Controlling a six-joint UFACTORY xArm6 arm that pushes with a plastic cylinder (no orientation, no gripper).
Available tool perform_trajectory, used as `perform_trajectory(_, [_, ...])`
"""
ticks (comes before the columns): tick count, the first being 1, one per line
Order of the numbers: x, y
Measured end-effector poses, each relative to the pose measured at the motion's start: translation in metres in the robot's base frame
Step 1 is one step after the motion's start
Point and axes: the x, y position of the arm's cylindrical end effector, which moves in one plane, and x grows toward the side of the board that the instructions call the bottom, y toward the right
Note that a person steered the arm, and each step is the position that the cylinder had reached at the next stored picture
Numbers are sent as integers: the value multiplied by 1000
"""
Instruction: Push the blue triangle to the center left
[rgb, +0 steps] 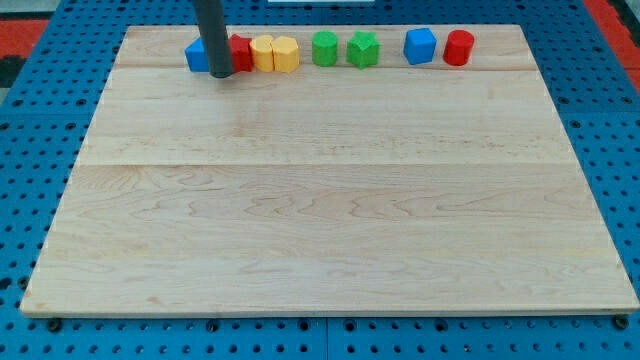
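The blue triangle (196, 55) lies at the view's top left of the wooden board (320, 200), partly hidden behind my dark rod. My tip (221, 75) rests on the board just right of the blue triangle and in front of a red block (241, 53), touching or nearly touching both. The triangle is the leftmost piece of a row of blocks along the board's top edge.
Right of the red block the row holds two yellow blocks (263, 53) (286, 54), a green block (325, 48), a green star-like block (363, 49), a blue cube (421, 45) and a red cylinder (459, 47). A blue pegboard (30, 150) surrounds the board.
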Motion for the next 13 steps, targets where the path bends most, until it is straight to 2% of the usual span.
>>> perform_trajectory(1, [4, 0])
perform_trajectory(2, [49, 0])
perform_trajectory(3, [78, -29])
perform_trajectory(5, [71, -155])
perform_trajectory(6, [33, -172])
perform_trajectory(7, [-38, -144])
perform_trajectory(8, [-84, -81])
perform_trajectory(9, [-47, -12])
perform_trajectory(10, [39, -1])
perform_trajectory(11, [103, -21])
perform_trajectory(13, [67, 3])
